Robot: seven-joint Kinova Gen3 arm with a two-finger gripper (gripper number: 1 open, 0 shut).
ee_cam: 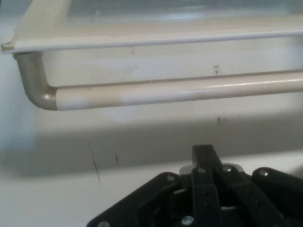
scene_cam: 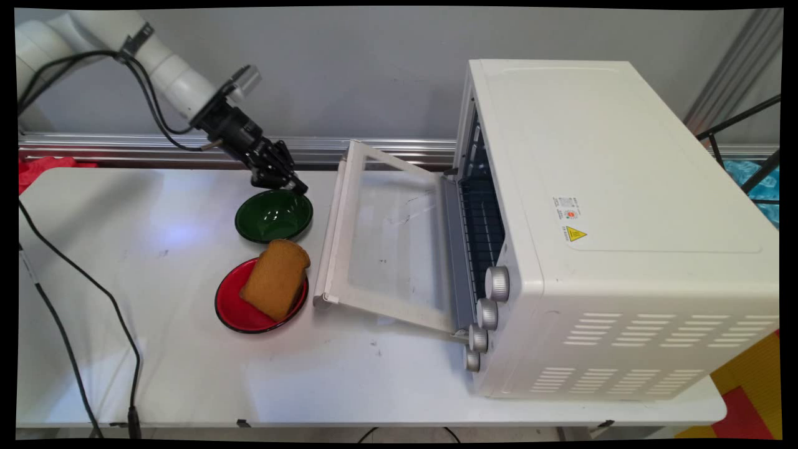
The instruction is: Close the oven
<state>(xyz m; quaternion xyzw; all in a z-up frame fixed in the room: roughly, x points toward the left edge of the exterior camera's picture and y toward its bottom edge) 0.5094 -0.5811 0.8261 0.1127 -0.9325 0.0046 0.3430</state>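
**Gripper closed over the far rim of the green bowl**

My gripper point(scene_cam: 293, 183) hangs just above the far right rim of the green bowl point(scene_cam: 273, 216), tilted down and to the right toward the oven door. In the hand view its fingers point(ee_cam: 204, 163) are pressed together with no gap between them, and I see nothing between them. That same view looks straight at the door's pale handle bar point(ee_cam: 180, 91), which runs across the picture with its grey elbow at the left end.

The white toaster oven point(scene_cam: 617, 218) stands on the right of the white table point(scene_cam: 156, 349), its glass door point(scene_cam: 389, 243) dropped open toward the bowls, wire rack visible inside. Just nearer the main camera than the green bowl sits a red plate point(scene_cam: 234, 308) with a slice of brown bread point(scene_cam: 275, 279) lying across it, overhanging its right rim.
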